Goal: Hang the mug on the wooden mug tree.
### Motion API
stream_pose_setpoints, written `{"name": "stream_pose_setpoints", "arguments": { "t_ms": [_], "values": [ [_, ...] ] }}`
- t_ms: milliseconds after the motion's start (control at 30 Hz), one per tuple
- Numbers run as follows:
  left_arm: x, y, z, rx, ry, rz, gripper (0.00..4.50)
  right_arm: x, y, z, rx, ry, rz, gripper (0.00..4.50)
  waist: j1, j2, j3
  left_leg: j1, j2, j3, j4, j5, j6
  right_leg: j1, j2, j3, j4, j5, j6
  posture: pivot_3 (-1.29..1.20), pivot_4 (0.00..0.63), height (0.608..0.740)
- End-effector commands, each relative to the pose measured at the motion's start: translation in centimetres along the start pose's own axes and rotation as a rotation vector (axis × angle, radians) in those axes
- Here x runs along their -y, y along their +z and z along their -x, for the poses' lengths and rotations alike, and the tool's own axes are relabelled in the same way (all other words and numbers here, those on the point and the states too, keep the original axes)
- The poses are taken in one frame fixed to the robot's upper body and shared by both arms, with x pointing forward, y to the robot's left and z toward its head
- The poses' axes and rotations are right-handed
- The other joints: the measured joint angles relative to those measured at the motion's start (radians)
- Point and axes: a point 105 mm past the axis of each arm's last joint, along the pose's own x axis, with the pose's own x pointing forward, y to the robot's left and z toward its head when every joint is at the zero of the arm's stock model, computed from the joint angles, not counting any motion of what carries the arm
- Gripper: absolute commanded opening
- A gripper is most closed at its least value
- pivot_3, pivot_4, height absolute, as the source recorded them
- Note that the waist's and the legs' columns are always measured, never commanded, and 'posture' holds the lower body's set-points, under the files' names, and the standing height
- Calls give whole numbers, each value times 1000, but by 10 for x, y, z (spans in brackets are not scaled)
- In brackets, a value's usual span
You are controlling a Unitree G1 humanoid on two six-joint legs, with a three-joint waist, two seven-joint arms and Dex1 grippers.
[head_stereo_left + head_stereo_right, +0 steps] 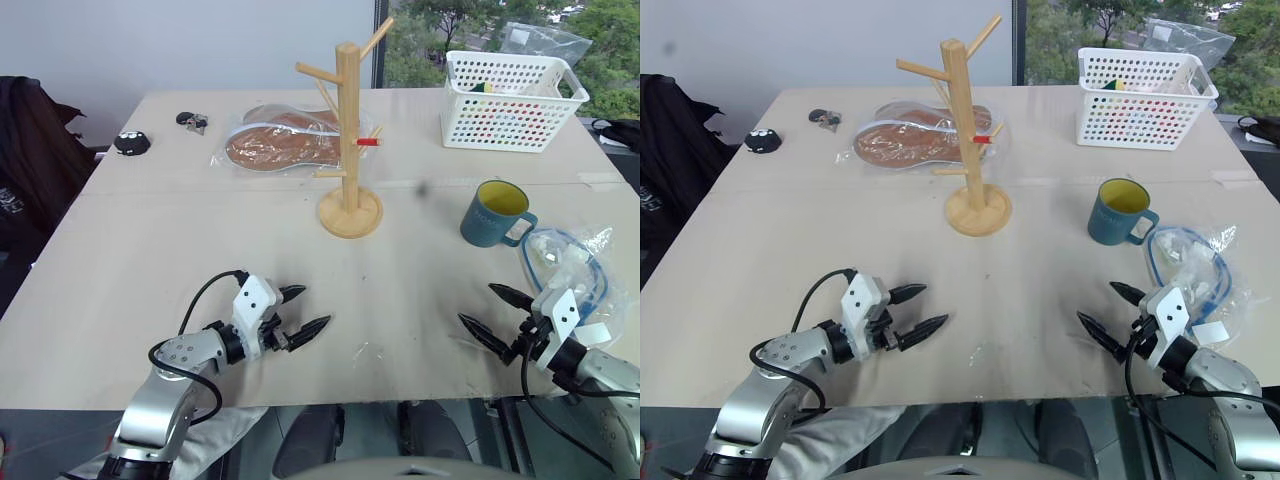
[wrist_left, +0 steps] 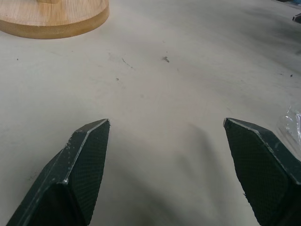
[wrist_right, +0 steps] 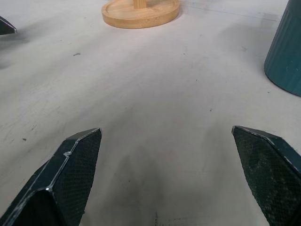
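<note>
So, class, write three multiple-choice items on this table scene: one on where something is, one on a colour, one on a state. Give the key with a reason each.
1. Where is the mug?
A. on a peg
B. on the table, on the robot's right of the wooden mug tree
C. in the white basket

2. The mug's inside is:
A. yellow
B. red
C. white

3. The right gripper is:
A. shut on the mug
B. open and empty
C. shut on a peg

Key: B, it stands upright on the table; A, yellow shows inside the rim; B, the fingers stand apart over bare table.

left gripper (image 1: 307, 310) and right gripper (image 1: 490, 312) low, fingers apart
</note>
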Motion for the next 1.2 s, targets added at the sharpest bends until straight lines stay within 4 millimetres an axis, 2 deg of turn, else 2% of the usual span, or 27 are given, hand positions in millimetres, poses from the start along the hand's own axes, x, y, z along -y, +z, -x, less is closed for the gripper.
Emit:
{"name": "stream_pose_setpoints", "arguments": {
  "t_ms": [33, 533, 600, 733, 900, 1100, 1200],
  "values": [
    [2, 7, -1, 52, 18, -5, 3963, 2, 7, -1, 23, 2, 43, 4500, 0, 0, 0, 0, 0, 0, 0, 0, 0, 0, 0, 0, 0, 0, 0, 0, 150, 740],
    [5, 7, -7, 76, 3, 16, 3963, 8, 8, -2, 40, -86, 46, 4500, 0, 0, 0, 0, 0, 0, 0, 0, 0, 0, 0, 0, 0, -1, -1, 0, 150, 740],
    [8, 16, -10, 96, -32, -8, 3963, 24, 12, 0, 49, -203, 52, 4500, 0, 0, 0, 0, 0, 0, 0, 0, 0, 0, 0, 0, 0, -1, -1, 0, 150, 740],
    [11, 47, -20, 157, -112, -48, 3963, 61, 28, 10, 86, -439, 103, 4500, 5, 0, 0, 0, 0, 1, 0, 0, 0, 0, 0, 0, 0, -1, -1, 0, 150, 740],
    [23, 81, -37, 213, -218, -88, 3963, 86, 43, 5, 122, -603, 99, 4500, 1, 0, 0, 0, 0, 0, 0, 0, -1, 0, 1, 0, 0, 1, 2, 0, 150, 740],
    [30, 94, -51, 189, -251, -153, 3963, 101, 39, -15, 119, -722, 48, 4500, -16, 0, 0, 0, -1, 1, -3, 1, -2, -1, 1, 1, 0, 1, 2, 0, 150, 740],
    [31, 93, -56, 198, -239, -160, 3963, 109, 36, -19, 125, -777, 48, 4500, -19, 0, 0, 0, -1, 1, -3, 1, -2, -2, 1, 1, 0, 1, 2, 0, 150, 740]
  ]
}}
